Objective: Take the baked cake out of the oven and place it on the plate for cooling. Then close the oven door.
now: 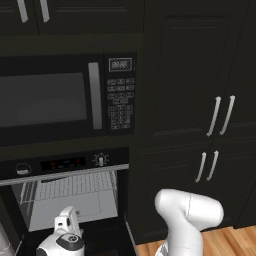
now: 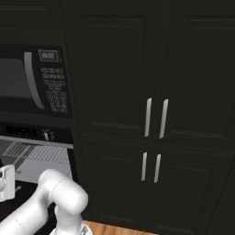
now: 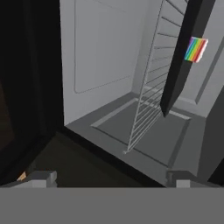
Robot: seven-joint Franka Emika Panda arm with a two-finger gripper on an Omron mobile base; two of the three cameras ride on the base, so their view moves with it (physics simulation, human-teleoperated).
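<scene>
Left base view: the oven (image 1: 70, 197) is standing open, its door cut off below. Right base view: the arm is hiding part of the cavity. Hand view: the tool (image 3: 111, 178) is spread, empty; the cake (image 3: 195, 49) is sitting on the dark tray (image 3: 186, 57).

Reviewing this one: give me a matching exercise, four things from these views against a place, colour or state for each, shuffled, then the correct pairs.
Things
1. baked cake
2. claw
3. microwave
4. oven door

Descriptions
A. black, with a keypad, mounted above the oven
B. dropped open, along the left side of the hand view
C. small rainbow-striped slice on the dark tray inside the oven
D. open and holding nothing, at the mouth of the oven

Pairs: 1-C, 2-D, 3-A, 4-B
</scene>
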